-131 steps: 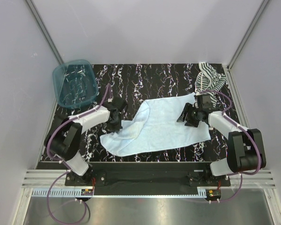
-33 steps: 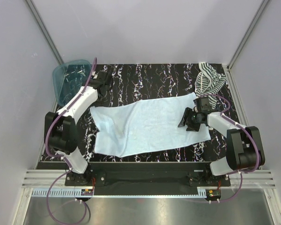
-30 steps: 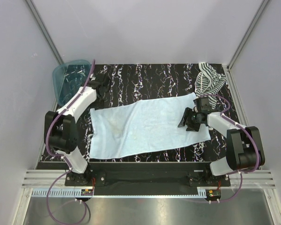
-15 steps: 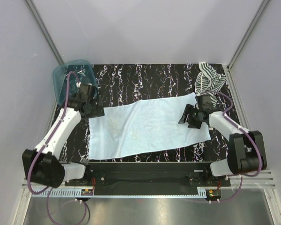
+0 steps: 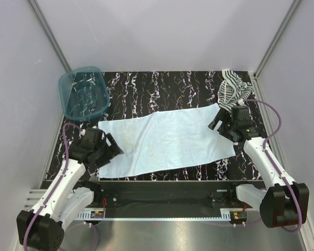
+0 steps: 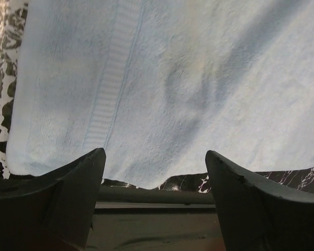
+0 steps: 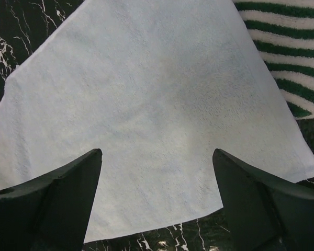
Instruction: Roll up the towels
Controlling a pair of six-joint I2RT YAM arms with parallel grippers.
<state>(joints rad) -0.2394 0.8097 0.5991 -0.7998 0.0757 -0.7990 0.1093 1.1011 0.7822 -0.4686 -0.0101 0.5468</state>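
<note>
— Where are the 2 towels?
— Pale blue towel (image 5: pixel 165 138) flat mid-worktop (image 5: pixel 162 86); striped towel (image 5: pixel 231 90) bunched at the far right corner.
— Jaws?
— Left jaws, right jaws — both spread wide, empty, over the blue one's ends.

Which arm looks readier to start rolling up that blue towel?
Probably the left. The open left gripper hangs at the left short end of the pale blue towel, its hem just ahead. The right gripper is open over the other end, but the striped towel lies against it.

Pale blue towel (image 5: pixel 165 141) spread flat; striped towel (image 5: pixel 231 90) bunched far right; teal basket (image 5: pixel 83 94) far left.
</note>
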